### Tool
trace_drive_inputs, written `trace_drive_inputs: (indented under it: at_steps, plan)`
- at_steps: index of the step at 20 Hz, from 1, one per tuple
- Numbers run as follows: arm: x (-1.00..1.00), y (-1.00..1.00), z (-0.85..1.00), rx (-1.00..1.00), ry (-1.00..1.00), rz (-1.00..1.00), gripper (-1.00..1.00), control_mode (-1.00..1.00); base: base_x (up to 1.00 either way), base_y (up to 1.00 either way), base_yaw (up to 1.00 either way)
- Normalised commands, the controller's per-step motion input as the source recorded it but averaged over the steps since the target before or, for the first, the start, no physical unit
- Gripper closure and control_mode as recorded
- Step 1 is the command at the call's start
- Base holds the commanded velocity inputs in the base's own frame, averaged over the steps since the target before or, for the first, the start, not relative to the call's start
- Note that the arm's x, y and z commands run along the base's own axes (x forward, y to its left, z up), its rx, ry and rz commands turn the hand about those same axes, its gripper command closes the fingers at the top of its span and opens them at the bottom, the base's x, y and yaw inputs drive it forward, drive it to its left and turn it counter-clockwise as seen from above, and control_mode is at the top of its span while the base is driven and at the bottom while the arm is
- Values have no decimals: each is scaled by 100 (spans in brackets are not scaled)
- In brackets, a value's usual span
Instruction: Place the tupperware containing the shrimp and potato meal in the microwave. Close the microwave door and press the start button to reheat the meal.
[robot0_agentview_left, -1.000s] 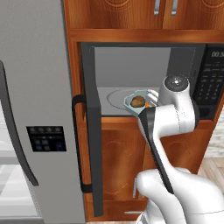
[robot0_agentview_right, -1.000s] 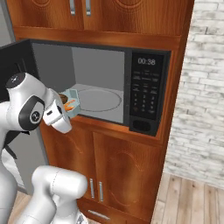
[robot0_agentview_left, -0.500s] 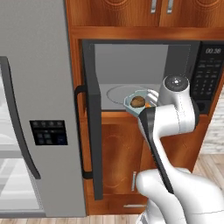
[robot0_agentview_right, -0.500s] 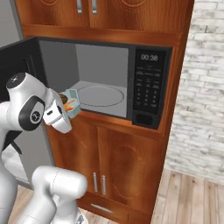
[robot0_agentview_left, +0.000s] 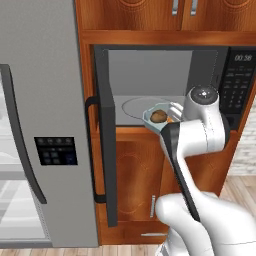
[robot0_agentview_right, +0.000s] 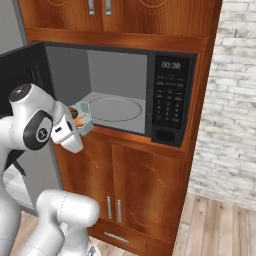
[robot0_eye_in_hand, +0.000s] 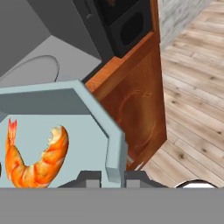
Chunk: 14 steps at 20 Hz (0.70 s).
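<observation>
The pale blue-grey tupperware (robot0_agentview_left: 148, 120) (robot0_agentview_right: 84, 111) hangs level at the front left of the microwave (robot0_agentview_right: 169, 95), just before the sill. My gripper (robot0_eye_in_hand: 113, 175) is shut on its near wall (robot0_eye_in_hand: 114, 153). Inside lie a brown potato (robot0_agentview_left: 159, 116) and an orange shrimp (robot0_eye_in_hand: 37, 155). The grey cavity holds a round glass turntable (robot0_agentview_right: 116, 108) (robot0_agentview_left: 131, 107) beyond the tub. The microwave door (robot0_agentview_left: 103, 145) stands swung wide open to the left, its bar handle (robot0_agentview_left: 92, 150) facing outward. My white arm hides the hand in the left base view.
A tall grey fridge (robot0_agentview_left: 45, 100) stands just left of the open door. Wooden cabinet doors (robot0_agentview_right: 145, 190) sit below the microwave and more above. A pale brick wall (robot0_agentview_right: 230, 100) is to the right, over a wood floor (robot0_eye_in_hand: 192, 87).
The whole picture has shifted slightly, so the base has moved a little. The tub stays gripped in front of the microwave opening, in the same place relative to the arm.
</observation>
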Motion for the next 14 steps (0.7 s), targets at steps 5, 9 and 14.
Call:
trace_drive_inputs:
  at_steps: [5, 9, 14]
  plan:
    - [2, -22, 0, 6, 0, 0, 100, -100, 0, 0, 0]
    - [24, -17, 0, 7, 0, 0, 100, -100, 0, 0, 0]
    - [53, -10, -4, 4, 0, 0, 100, -100, 0, 0, 0]
